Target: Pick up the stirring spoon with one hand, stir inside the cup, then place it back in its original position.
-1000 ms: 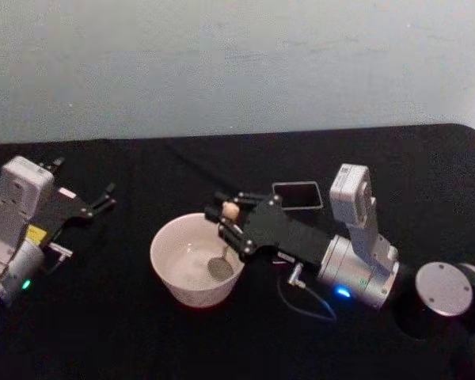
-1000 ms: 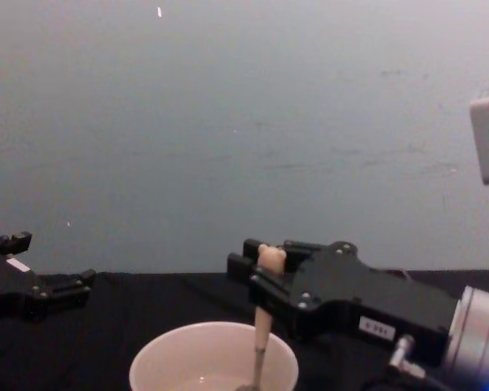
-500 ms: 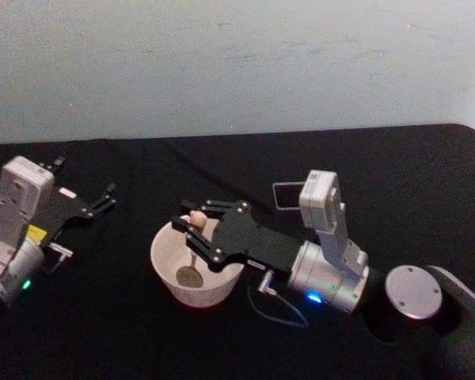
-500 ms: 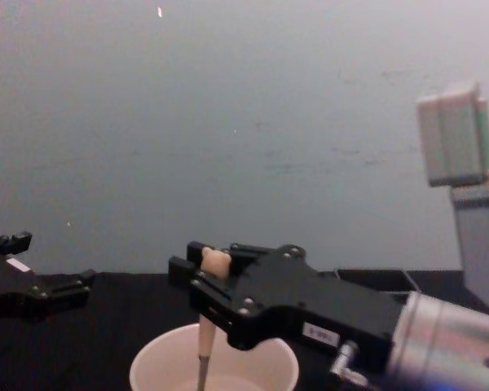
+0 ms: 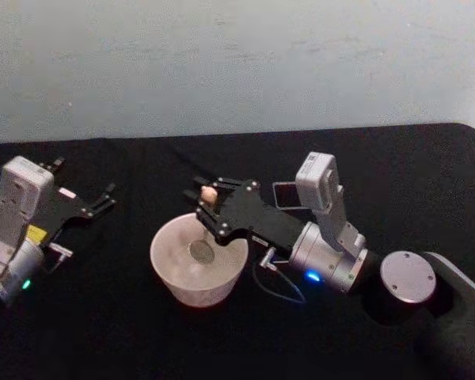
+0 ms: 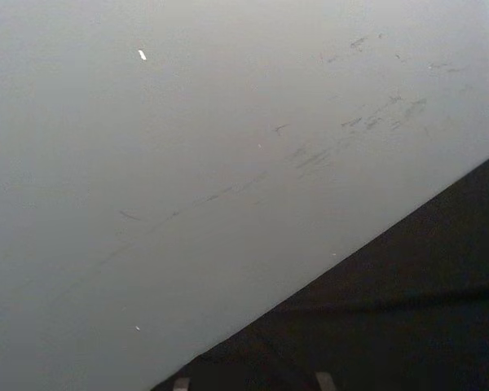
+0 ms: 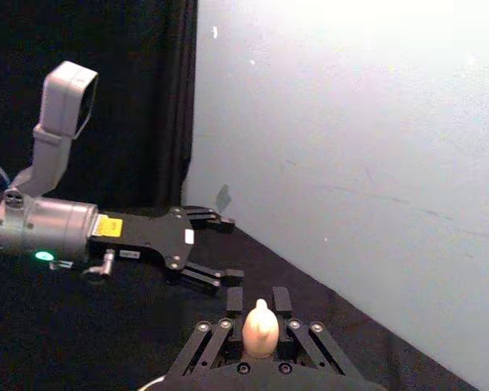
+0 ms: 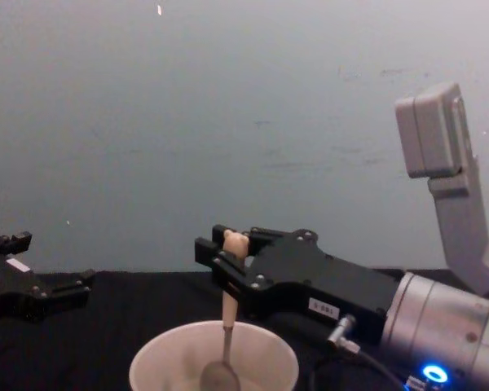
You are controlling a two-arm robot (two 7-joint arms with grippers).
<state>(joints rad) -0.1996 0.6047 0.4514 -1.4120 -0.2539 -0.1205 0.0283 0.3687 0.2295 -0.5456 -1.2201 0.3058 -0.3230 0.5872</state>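
— Black cloth is spread over the tabletop [image 5: 396,174], and a pale grey-blue wall is seen behind it. Where is the task's thing to be found?

— The small stirring spoon with the shiny round metal bowl and pale beige handle [image 8: 227,314] is held nearly upright. Its bowl is lowered inside the wide round cream-white cup [image 5: 191,291], close to the middle. Its knobby tip is pinched between the jaws of the right gripper [image 5: 207,195], which is reached in over the cup's far rim. Stirring is judged to be in hand. Whether anything is in the cup cannot be told.

— And what is found farther out?

— The tall dark grey square holder [image 5: 275,195] is stood just behind the right arm and is partly covered by it. The left gripper [image 5: 83,176] is parked at the tabletop's left side, well apart from the cup, with its jaws spread and nothing held.

— What could go wrong from here?

— The spoon is gripped only at its very top, so it could be swung or twisted in the jaws if the bowl is dragged against the cup's wall. The cup is not steadied by anything, so it could be pushed along the cloth or tipped by a wide stroke. On the return, the narrow holder could be missed or knocked over if the spoon has been left tilted.
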